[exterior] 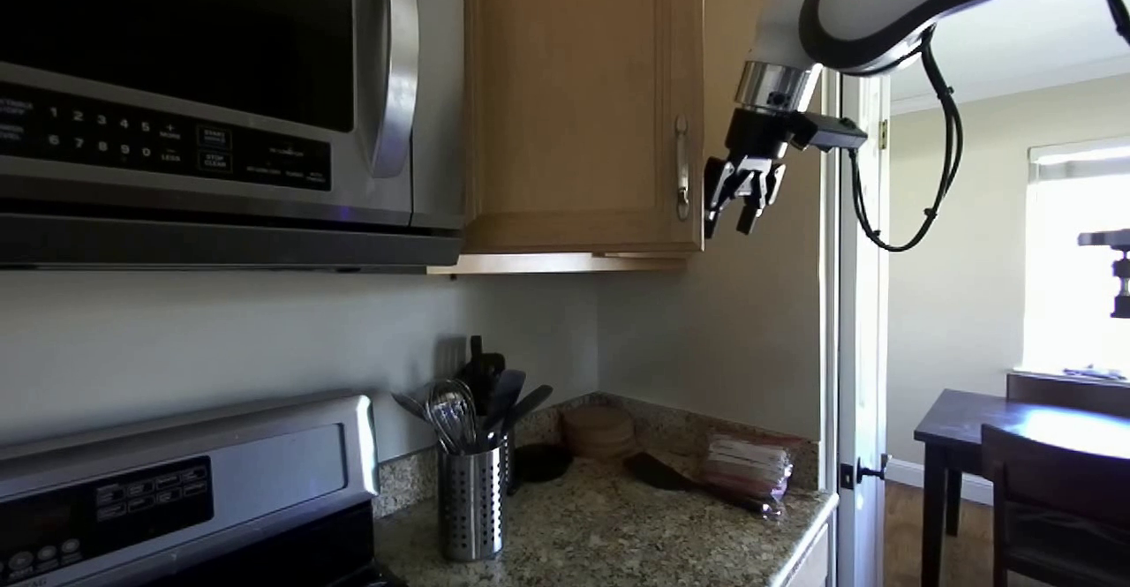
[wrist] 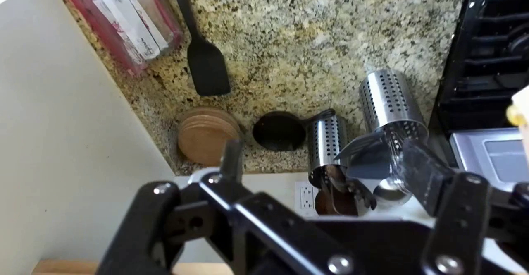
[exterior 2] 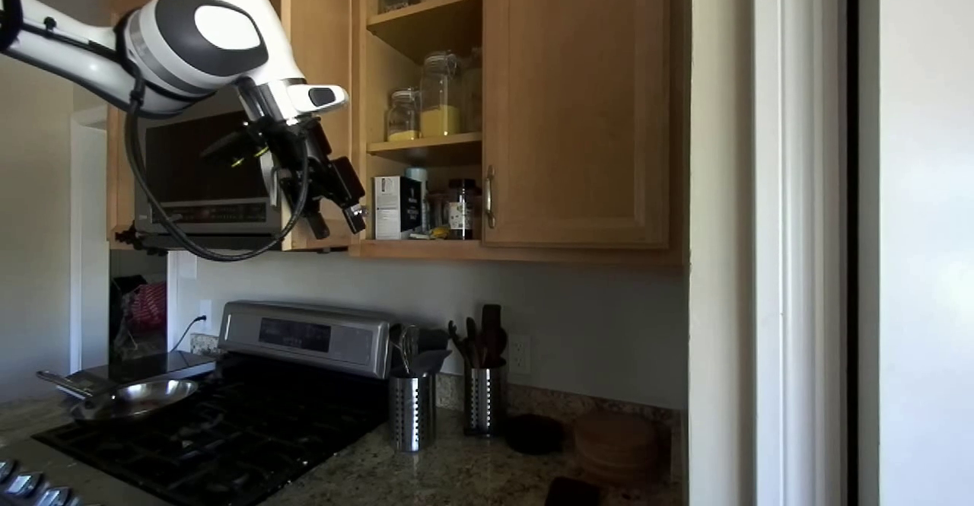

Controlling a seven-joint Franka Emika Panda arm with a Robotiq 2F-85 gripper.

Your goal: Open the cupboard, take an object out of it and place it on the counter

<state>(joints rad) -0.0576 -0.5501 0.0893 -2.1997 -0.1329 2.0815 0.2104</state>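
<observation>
The tan cupboard (exterior 2: pixel 578 103) has its left door (exterior: pixel 574 101) swung open and its right door shut in an exterior view. The open side shows shelves with glass jars (exterior 2: pixel 440 95), a black-and-white box (exterior 2: pixel 388 208), a dark labelled jar (exterior 2: pixel 460 209) and a small yellow item (exterior 2: pixel 439 233) low on the bottom shelf. I cannot tell whether that is the object. My gripper (exterior: pixel 728 223) is open and empty, pointing down beside the door's handle edge; it also shows left of the shelves (exterior 2: pixel 338 228) and in the wrist view (wrist: pixel 322 151). The granite counter (wrist: pixel 289 51) lies below.
A microwave (exterior: pixel 177 172) adjoins the cupboard. On the counter are steel utensil holders (wrist: pixel 386 97), a spatula (wrist: pixel 208 66), a plastic bag (wrist: pixel 132 22), round wooden boards (wrist: pixel 206 138) and a dark round item (wrist: pixel 279 131). The stove (exterior 2: pixel 221 430) holds a pan (exterior 2: pixel 144 398).
</observation>
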